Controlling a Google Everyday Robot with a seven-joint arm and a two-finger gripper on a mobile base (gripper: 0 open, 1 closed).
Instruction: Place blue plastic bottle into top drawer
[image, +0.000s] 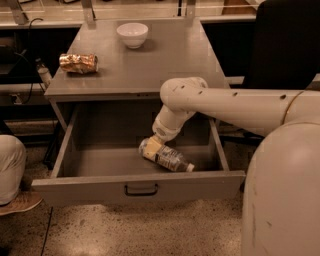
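The blue plastic bottle (169, 158) lies on its side on the floor of the open top drawer (137, 186), its white cap pointing right toward the front. My gripper (151, 145) reaches down into the drawer from the right and sits at the bottle's bottom end, touching or very close to it. The white arm crosses above the drawer's right side. The drawer's dark handle (141, 189) is at the middle of its front panel.
On the grey cabinet top (165, 60) stand a white bowl (132, 34) at the back and a crumpled gold foil packet (78, 63) at the left. A person's leg and shoe (12, 175) are at the left by the drawer. The robot's body fills the lower right.
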